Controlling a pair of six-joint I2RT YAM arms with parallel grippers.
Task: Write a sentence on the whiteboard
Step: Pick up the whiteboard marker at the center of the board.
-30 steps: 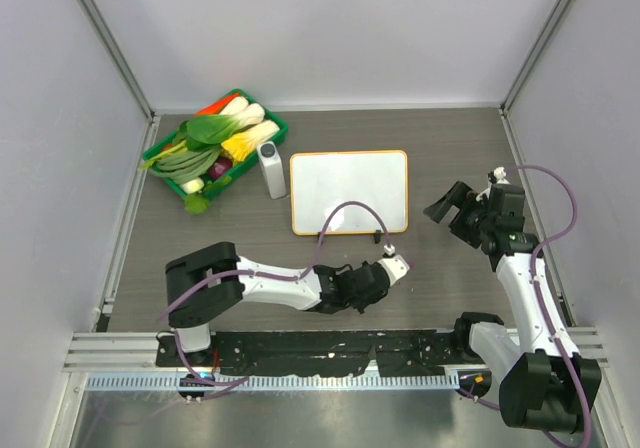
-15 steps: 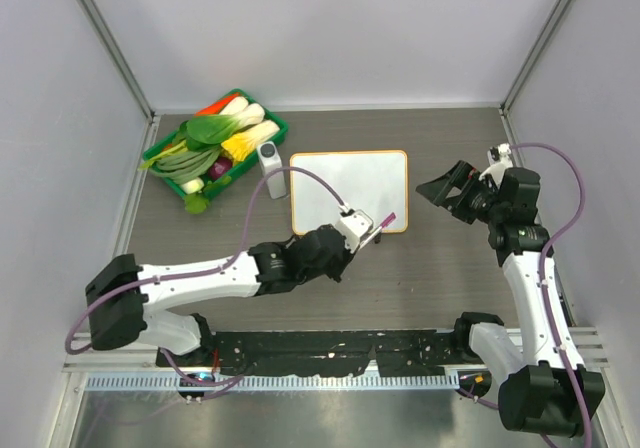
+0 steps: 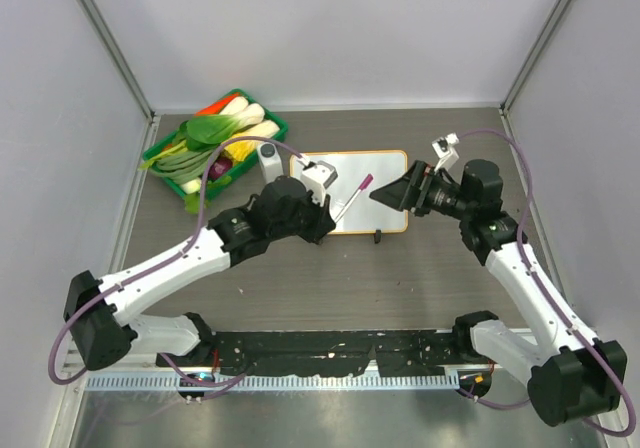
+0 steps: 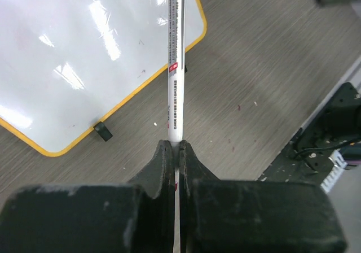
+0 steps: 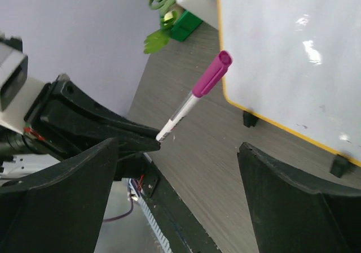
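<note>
A small rectangular whiteboard with a thin orange frame [image 3: 352, 165] lies flat in the middle of a grey wood-grain table [image 3: 430, 268]. Its two black clip feet [image 4: 102, 130] are on the edge nearer the robot. The surface is blank, and no sentence is written on it yet. The left gripper [image 4: 174, 150] is clamped on the tail end of a white-barrelled marker pen [image 4: 175, 83]. It holds the pen raised above the board's near edge, slanting toward the other arm. The magenta cap [image 5: 211, 74] is on the pen, so it cannot write as held. The right gripper [image 5: 179, 147] has its jaws spread wide and holds nothing. It faces the capped tip, seemingly placed to pull the cap off. A green crate of vegetables [image 3: 281, 126] sits near the board's far left corner, away from both arms' work.
</note>
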